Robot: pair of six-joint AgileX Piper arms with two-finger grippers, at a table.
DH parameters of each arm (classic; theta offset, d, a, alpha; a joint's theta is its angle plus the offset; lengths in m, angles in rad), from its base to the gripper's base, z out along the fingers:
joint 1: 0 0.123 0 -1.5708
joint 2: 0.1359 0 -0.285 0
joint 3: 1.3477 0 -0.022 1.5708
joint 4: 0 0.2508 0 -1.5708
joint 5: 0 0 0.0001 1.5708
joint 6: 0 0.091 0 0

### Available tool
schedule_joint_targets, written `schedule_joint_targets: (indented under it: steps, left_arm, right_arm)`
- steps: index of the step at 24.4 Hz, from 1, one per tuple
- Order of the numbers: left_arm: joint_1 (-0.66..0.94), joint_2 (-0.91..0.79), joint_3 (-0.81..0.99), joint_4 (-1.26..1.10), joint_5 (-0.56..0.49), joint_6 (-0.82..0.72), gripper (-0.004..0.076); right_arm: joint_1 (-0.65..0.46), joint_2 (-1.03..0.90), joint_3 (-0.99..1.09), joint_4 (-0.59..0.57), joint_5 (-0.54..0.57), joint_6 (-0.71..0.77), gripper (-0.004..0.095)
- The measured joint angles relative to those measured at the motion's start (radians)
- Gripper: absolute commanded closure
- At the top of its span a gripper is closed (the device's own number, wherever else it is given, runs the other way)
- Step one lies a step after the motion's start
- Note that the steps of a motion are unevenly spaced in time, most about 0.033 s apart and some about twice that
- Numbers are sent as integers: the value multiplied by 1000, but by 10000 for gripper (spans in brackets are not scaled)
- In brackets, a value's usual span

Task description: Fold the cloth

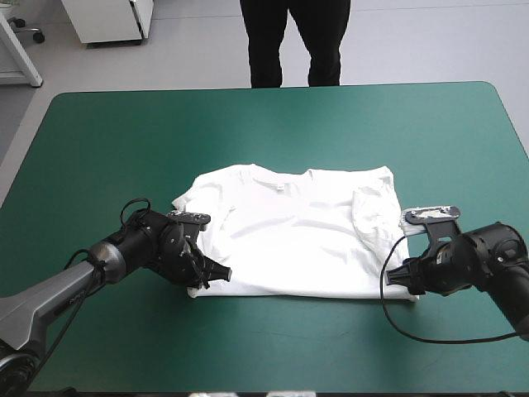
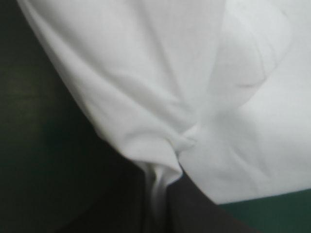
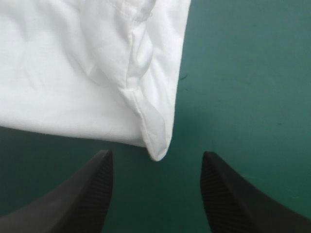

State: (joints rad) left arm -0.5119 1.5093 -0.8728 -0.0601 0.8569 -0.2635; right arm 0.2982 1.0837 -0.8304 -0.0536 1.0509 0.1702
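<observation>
The white T-shirt (image 1: 293,231) lies spread on the teal-green cover, collar toward the far edge, its sleeves folded inward. My left gripper (image 1: 221,274) sits at the shirt's near left corner, shut on the T-shirt; in the left wrist view the white fabric (image 2: 160,97) bunches into a pinch between the black fingers (image 2: 194,208). My right gripper (image 1: 395,278) is moving above the table just off the near right corner, open. In the right wrist view that corner (image 3: 158,145) lies ahead of the gap between the two spread fingers (image 3: 92,189), not touching them.
Teal-green cover (image 1: 273,124) stretches bare between the shirt and the far edge, and a strip of it (image 1: 289,347) runs along the near side.
</observation>
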Motion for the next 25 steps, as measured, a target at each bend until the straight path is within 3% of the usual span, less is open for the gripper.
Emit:
schedule_joint_targets:
  steps: [4,13,19,25]
  left_arm:
    - [0,0,0,0,0,3,733]
    - [0,0,0,0,3,14,733]
    - [0,1,-1,0,2,14,733]
    - [0,2,-1,0,2,18,733]
  right_arm:
    - [0,5,90,-32,-115,47,357]
    - [0,198,115,-51,-213,85,382]
    - [0,237,144,-34,-244,89,528]
    - [0,237,151,8,-260,89,800]
